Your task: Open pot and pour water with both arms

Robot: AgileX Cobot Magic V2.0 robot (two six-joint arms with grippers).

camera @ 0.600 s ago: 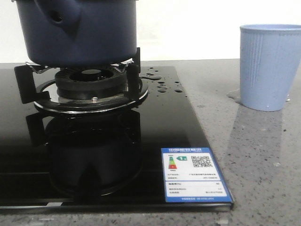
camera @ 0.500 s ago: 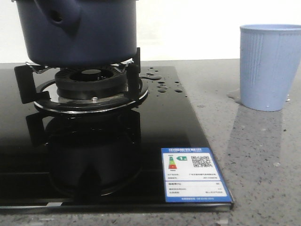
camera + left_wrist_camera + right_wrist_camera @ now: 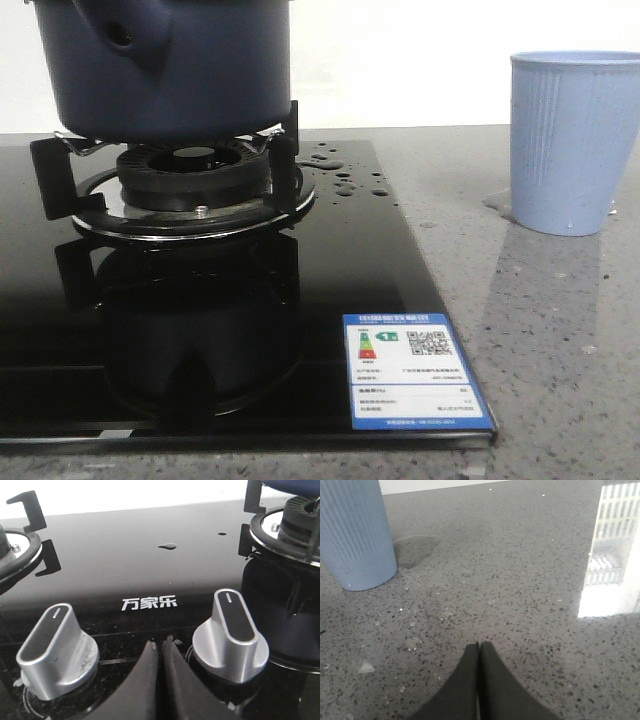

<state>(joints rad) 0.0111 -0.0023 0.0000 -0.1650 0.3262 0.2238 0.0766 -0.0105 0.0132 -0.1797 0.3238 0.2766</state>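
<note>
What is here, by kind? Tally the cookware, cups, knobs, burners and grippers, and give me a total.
Dark navy-blue round pot: 1
Pale blue ribbed plastic cup: 1
Silver control knobs: 2
Black gas burners with chrome rings: 2
Black robot grippers, left and right: 2
Total: 8

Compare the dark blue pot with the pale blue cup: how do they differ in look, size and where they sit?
The pot is dark navy with smooth sides; the cup is pale blue with fine vertical ribs. The pot looks much wider than the cup and has a stubby side handle with a hole; the cup shows no handle. The pot rests on the burner stand of the black glass stove; the cup stands on the grey speckled counter. Both are upright, with spilled water nearby.
</note>
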